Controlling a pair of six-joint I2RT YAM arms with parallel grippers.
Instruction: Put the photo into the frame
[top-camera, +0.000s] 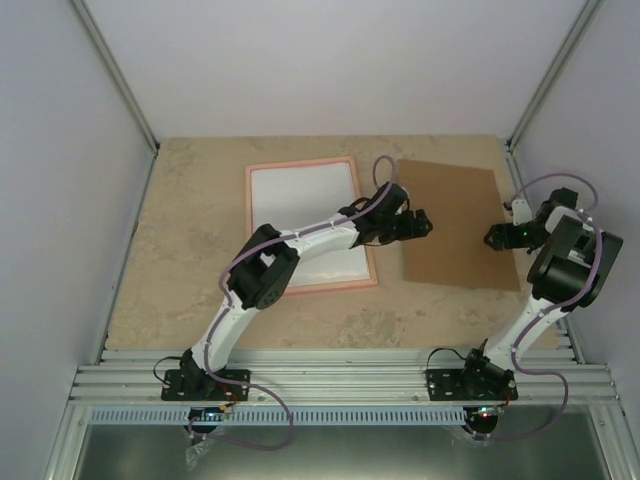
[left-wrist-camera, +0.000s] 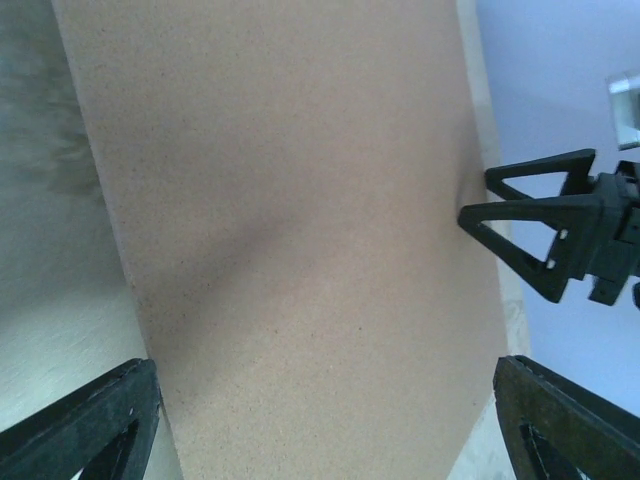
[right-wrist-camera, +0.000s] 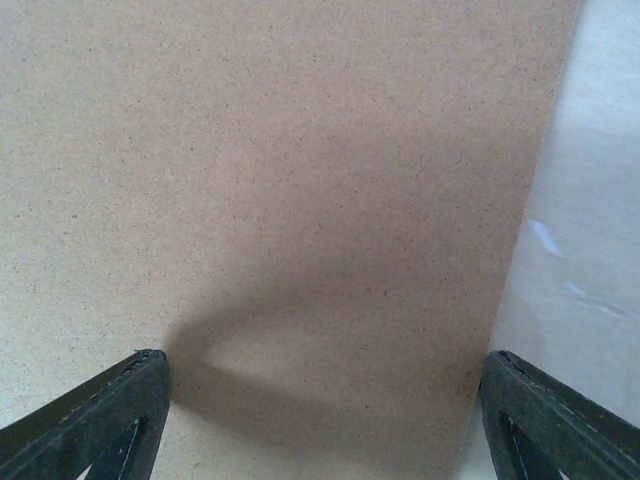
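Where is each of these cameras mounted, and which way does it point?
Top external: above and behind, looking down at the table, pink frame, cardboard sheet; left arm and right arm show.
Left wrist: on the left arm, facing the cardboard sheet; the left gripper and the right gripper show.
Right wrist: on the right arm, facing the same sheet; its own fingers show.
All share the cardboard sheet.

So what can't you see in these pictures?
1) The printed side of the picture: the top view shows only a white sheet inside the frame, with no print showing.
2) The frame's near right edge: the left arm covers part of it in the top view.
3) Whatever lies under the cardboard: hidden in every view.
4) The frame in both wrist views: cardboard fills them, so the frame falls outside.
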